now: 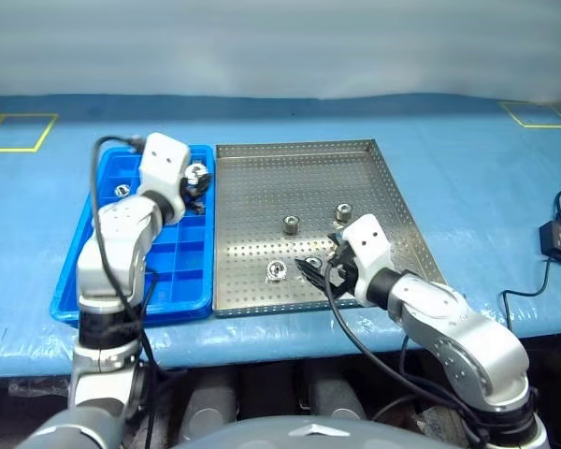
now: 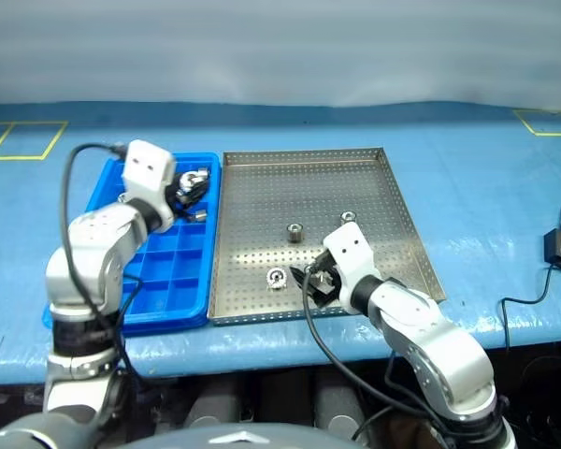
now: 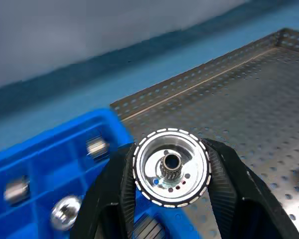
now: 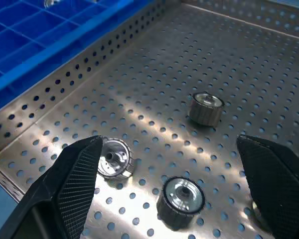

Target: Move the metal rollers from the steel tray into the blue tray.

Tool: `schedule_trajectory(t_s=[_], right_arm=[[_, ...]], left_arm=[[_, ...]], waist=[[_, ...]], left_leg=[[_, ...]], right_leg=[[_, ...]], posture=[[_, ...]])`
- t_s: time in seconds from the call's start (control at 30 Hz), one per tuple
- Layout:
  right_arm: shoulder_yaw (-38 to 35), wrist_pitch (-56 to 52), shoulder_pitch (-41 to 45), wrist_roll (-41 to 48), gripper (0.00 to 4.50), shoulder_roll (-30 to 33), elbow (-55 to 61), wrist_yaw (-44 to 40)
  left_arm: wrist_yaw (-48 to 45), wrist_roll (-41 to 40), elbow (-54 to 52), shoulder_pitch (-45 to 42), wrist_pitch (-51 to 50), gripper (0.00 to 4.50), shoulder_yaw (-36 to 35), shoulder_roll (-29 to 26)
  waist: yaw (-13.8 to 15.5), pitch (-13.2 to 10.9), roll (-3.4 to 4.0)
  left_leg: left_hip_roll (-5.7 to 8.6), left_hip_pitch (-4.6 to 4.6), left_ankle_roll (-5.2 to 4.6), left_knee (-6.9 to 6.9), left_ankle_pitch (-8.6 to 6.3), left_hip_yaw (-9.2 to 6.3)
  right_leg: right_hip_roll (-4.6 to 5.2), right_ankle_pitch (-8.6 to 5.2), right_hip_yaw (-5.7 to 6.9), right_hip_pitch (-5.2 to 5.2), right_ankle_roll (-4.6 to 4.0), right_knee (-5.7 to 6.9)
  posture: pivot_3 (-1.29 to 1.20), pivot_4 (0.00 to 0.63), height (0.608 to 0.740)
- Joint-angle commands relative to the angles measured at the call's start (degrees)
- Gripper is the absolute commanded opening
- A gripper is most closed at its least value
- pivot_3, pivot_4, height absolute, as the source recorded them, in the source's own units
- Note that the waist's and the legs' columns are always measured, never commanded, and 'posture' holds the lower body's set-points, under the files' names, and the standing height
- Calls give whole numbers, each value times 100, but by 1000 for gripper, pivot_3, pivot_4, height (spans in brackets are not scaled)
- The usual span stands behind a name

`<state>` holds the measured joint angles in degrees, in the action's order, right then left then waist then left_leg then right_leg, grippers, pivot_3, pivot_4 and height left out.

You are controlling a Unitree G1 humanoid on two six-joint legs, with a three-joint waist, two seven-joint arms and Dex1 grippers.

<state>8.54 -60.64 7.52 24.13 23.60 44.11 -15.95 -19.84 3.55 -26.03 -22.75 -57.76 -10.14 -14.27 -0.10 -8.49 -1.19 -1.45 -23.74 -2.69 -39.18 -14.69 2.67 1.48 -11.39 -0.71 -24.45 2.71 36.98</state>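
A metal roller (image 3: 171,167) is held clamped between the two black fingers of the left gripper (image 1: 194,182), its toothed face turned toward the wrist camera, and it is carried above the far right corner of the blue tray (image 1: 86,245), close to the edge shared with the steel tray (image 1: 262,183). The step in hand is judged to be the placing of this roller into a compartment. For that to be done well, the roller should be brought squarely over a single free cell rather than over a dividing wall, lowered until it is just above the cell floor, and only then let go, so that it is not bounced out or tipped across a partition. Cells at the far end are already occupied by other rollers (at least three can be made out in the left wrist view), so an empty neighbour should be chosen. The right gripper (image 1: 320,271) is spread wide and holds nothing; it is poised low over the near edge of the steel tray, where three rollers lie within the span of its fingers, one of them (image 4: 180,198) nearest, and a fourth (image 1: 344,212) lies farther in. Its closing is best kept until one roller alone sits between the fingers.
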Motion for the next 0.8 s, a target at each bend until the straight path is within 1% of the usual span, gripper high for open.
schedule_trajectory(t_s=[0.03,0.13,0.2,0.27,0.33,0.5,0.63,0.73,0.77,0.8], right_arm=[[320,99,340,95,4500,-67,-123,-239],[725,450,617,-6,4500,-89,-371,-501],[1007,738,749,-57,4500,-61,-508,-760],[1121,885,796,-75,4500,-81,-609,-874],[1195,991,819,-121,4500,-88,-684,-931],[1208,1115,762,-152,4500,-110,-706,-1006],[1184,1116,653,-191,4500,-121,-653,-948],[1150,1089,562,-197,4500,-145,-587,-885],[1140,1080,532,-201,4500,-140,-562,-862],[1123,1070,499,-205,4500,-134,-533,-839]], left_arm=[[998,565,-728,414,-44,1681,-222,93],[1535,821,-649,818,165,1681,-286,177],[1765,798,-463,975,351,1681,-442,316],[1892,722,-215,1036,592,1681,-557,390],[1995,647,76,1014,880,1681,-651,419],[2095,306,875,720,1430,1681,-896,486],[2082,240,1482,581,1546,1681,-798,354],[2007,67,1747,535,1574,1681,-780,354],[2025,18,1773,514,1551,2425,-800,376],[1979,1,1724,516,1482,2704,-733,338]], waist=[[92,-1,-3],[233,-1,-5],[304,-1,-7],[392,-1,-8],[465,0,-9],[523,0,-9],[504,0,-10],[483,1,-9],[470,0,-10],[452,1,-10]], left_leg=[[1,2,1,1,0,-1],[1,8,3,0,2,-4],[3,7,3,1,2,-4],[6,4,3,0,2,-7],[7,2,3,1,2,-10],[7,0,3,1,2,-9],[8,-2,2,1,1,-10],[7,-2,2,4,1,-9],[7,-1,2,4,1,-9],[7,-3,2,4,1,-9]], right_leg=[[0,6,1,3,-8,-1],[0,8,5,5,-15,1],[3,-3,6,6,-36,-1],[8,0,10,7,-48,-4],[11,1,14,6,-51,-6],[15,1,18,5,-55,-6],[16,0,21,4,-57,-8],[16,0,21,2,-58,-7],[16,0,22,3,-59,-7],[16,-2,22,0,-61,-7]], posture=[[155,150,740],[198,150,740],[211,150,740],[221,150,740],[223,150,740],[218,150,740],[196,150,740],[171,150,740],[171,150,740],[159,150,740]])
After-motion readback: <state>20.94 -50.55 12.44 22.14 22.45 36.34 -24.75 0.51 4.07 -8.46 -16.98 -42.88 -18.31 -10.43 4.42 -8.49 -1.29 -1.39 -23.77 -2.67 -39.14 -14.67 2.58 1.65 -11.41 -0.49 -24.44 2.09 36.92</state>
